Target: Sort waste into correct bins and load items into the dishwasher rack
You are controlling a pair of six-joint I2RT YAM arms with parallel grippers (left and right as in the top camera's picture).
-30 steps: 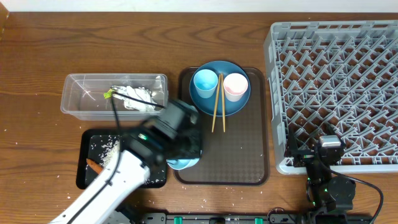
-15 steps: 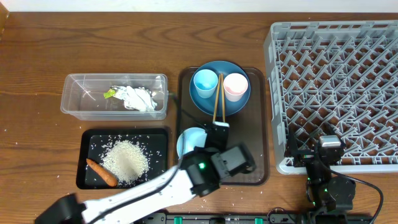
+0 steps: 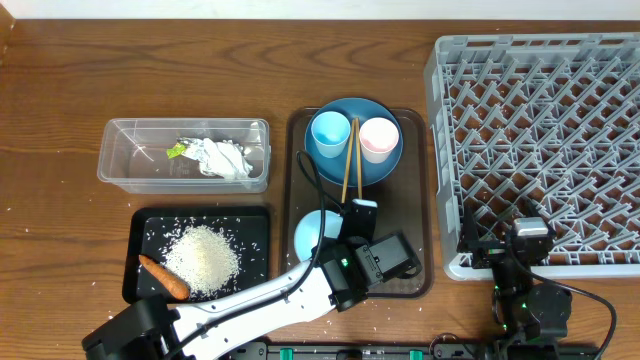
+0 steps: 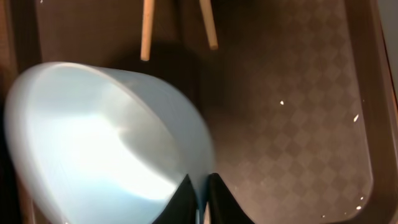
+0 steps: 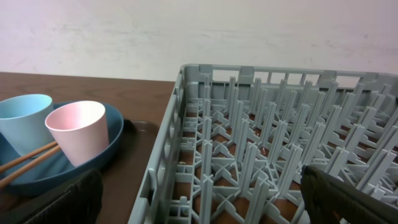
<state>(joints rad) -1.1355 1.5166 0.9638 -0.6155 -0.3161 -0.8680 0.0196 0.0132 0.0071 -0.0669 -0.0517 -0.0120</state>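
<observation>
Our left fingers [image 4: 183, 202] are nearly closed on the rim of the pale blue-white bowl [image 4: 99, 143], tilted on the brown serving tray [image 4: 292, 124]. Our right fingers [image 5: 354, 199] gape wide and empty, with the unloaded dishwasher rack [image 5: 261, 143] just ahead. Paper scraps [image 3: 222, 157] sit in the clear tub [image 3: 125, 160], and rice [image 3: 203, 255] and carrot [image 3: 165, 277] in the black tray [image 3: 255, 235]. Blue plate [image 3: 375, 172], light-blue cup [image 3: 329, 135], pink cup [image 3: 378, 138] and chopsticks [image 3: 348, 165] wait beyond the left fingers.

Pale blue-white bowl [image 4: 99, 137], mouth up, near ends of two wooden chopsticks [image 4: 147, 28]
</observation>
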